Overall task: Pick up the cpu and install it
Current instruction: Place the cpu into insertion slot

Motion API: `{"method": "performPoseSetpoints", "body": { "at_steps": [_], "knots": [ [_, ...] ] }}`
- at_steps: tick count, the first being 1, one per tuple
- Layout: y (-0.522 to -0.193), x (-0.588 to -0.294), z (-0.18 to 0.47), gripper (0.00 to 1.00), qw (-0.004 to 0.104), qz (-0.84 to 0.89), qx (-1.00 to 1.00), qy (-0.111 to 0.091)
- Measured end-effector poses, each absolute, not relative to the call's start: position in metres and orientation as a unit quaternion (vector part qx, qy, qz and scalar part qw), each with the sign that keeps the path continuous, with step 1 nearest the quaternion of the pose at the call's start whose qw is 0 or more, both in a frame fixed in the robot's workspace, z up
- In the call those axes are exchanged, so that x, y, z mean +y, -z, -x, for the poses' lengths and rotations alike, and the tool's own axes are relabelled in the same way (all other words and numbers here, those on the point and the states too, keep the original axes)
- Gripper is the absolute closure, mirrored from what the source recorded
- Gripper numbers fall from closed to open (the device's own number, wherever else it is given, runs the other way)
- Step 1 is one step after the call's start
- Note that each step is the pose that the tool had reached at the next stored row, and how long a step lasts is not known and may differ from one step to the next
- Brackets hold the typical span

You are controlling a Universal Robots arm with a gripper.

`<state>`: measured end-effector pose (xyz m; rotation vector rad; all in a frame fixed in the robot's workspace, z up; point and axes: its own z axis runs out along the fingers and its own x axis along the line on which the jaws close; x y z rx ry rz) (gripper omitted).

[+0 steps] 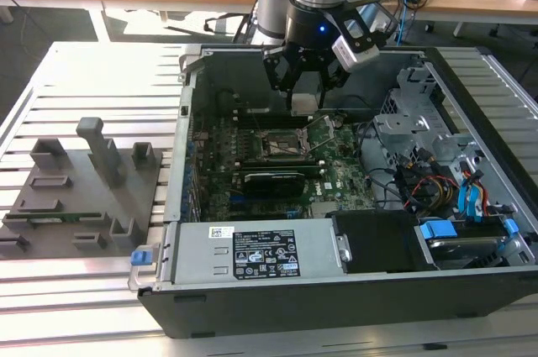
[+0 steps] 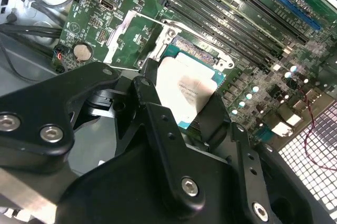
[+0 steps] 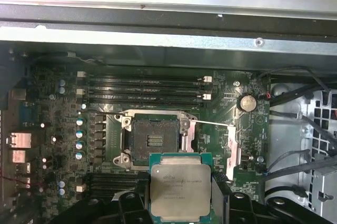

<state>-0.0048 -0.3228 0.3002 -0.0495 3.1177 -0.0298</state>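
- At the exterior view's left, a grey fixture tray [image 1: 84, 197] lies on the slatted table [image 1: 101, 63], well apart from the work.
- Beside it stands the open case [image 1: 336, 298] with the motherboard [image 1: 336, 174] inside. The socket [image 1: 282, 145] sits near the board's middle.
- In the first wrist view the socket [image 3: 155, 139] is bare, with its latch plate [image 3: 231, 147] swung aside.
- The gripper [image 1: 305, 98] hangs over the board, just beside the socket. In the second wrist view its fingers [image 2: 152, 103] are clamped on two opposite edges of the cpu [image 2: 187, 89].
- The cpu [image 3: 180, 192] is held flat, metal top toward the wrist cameras. It is above the board and near the socket, not in it.
- Step in hand, as we judge it: pickup is done and the cpu is at the socket. The install is not yet done.
- Seating, in our judgement, calls for the cpu to be square to the socket frame, centred over it and level. It should go down without side force, since the contacts likely bend easily.
- At the exterior view's right, the drive cage [image 1: 412, 113] and cables [image 1: 445, 181] lie apart from the gripper.
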Motion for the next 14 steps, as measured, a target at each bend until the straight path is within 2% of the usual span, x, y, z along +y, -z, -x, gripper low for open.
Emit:
{"method": "performPoseSetpoints", "body": {
  "at_steps": [14],
  "knots": [
    [-0.3,-0.3227,0.0048,0.45,0.01,-0.092,0.996,0.014]
  ]
}}
